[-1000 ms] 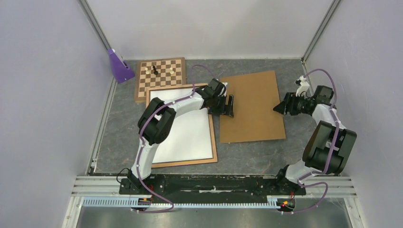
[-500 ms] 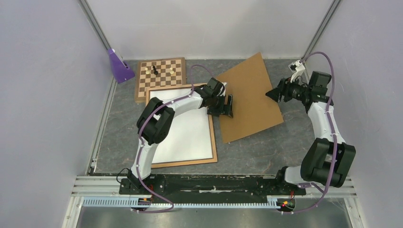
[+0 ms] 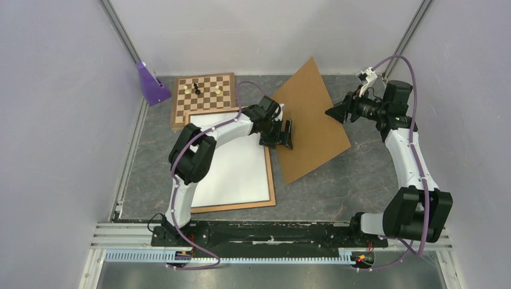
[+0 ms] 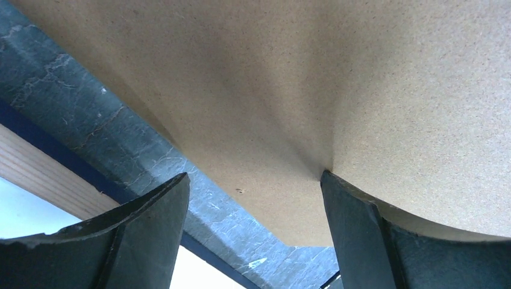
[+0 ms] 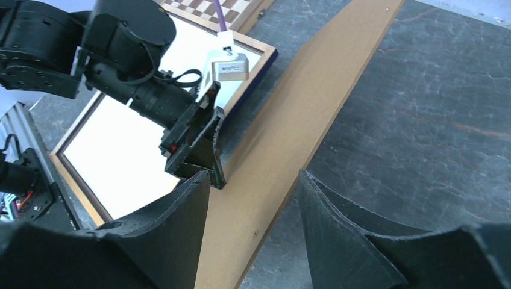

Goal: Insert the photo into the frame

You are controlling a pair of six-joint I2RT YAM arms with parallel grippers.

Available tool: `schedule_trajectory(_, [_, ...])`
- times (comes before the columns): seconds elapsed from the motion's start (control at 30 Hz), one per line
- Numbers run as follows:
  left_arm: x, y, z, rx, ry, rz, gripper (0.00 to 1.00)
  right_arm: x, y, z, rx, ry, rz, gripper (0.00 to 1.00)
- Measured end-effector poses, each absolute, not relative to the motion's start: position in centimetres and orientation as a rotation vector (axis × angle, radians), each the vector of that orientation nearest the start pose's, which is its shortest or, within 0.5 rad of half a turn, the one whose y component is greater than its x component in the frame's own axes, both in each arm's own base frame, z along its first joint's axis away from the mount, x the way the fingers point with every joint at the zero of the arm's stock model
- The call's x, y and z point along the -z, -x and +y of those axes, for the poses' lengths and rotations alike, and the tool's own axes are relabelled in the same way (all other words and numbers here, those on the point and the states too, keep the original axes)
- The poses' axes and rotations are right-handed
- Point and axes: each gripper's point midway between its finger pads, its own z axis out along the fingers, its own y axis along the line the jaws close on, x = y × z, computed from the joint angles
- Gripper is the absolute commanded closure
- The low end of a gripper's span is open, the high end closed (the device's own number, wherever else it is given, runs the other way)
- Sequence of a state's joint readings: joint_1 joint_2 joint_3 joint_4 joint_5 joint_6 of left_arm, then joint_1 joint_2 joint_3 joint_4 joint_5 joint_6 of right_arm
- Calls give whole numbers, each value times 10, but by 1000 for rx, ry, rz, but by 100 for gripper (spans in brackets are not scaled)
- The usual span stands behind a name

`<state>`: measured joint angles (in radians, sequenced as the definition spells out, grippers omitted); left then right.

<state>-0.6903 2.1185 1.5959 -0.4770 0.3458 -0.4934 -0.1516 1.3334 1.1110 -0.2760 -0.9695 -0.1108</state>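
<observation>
White-backed rectangular photo (image 3: 232,174): inside light wooden frame (image 3: 235,206); judged light, bendy; pinch an edge.
Left claw (image 3: 287,135): released, touching brown backing board (image 3: 313,114) beside frame.
Right claw (image 3: 330,112): astride board's raised edge; grasp unclear.

Seems a robotics lab cell: pale enclosure walls (image 3: 54,132), grey bench (image 3: 337,195), left arm (image 3: 194,158) and right arm (image 3: 411,162) bolted to aluminium rail (image 3: 120,231).
</observation>
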Motion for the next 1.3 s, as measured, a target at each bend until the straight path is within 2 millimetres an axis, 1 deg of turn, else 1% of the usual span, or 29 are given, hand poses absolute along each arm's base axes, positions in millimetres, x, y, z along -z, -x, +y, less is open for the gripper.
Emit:
schedule_trajectory(0.17, [-56,-329,-375,861,-415,2709,12,-266,-359,99,-861,554,1827,43])
schedule_trajectory(0.3, [-59,-326,-373,875,-431,2707,11,-276,-353,112,-889,575,1802,43])
schedule_trajectory(0.57, [-67,-321,-366,867,-457,2706,11,-296,-334,146,-978,665,1731,43])
schedule_trajectory(0.67, [-71,-320,-364,867,-467,2700,11,-299,-322,162,-1042,708,1722,43])
schedule_trajectory(0.73, [-73,-322,-364,872,-467,2689,11,-295,-310,174,-1112,727,1745,43])
schedule_trajectory(0.77, [-74,-323,-363,872,-464,2686,10,-294,-307,179,-1134,733,1749,43])
schedule_trajectory(0.93, [-83,-328,-354,877,-450,2668,10,-295,-300,189,-1174,757,1746,43])
schedule_trajectory(1.03, [-94,-334,-347,879,-437,2640,10,-295,-297,195,-1199,769,1749,43])
schedule_trajectory(1.1, [-105,-338,-342,881,-432,2611,10,-295,-296,197,-1211,775,1751,43])
schedule_trajectory(1.3, [-145,-348,-329,897,-419,2511,10,-296,-294,204,-1229,787,1759,41])
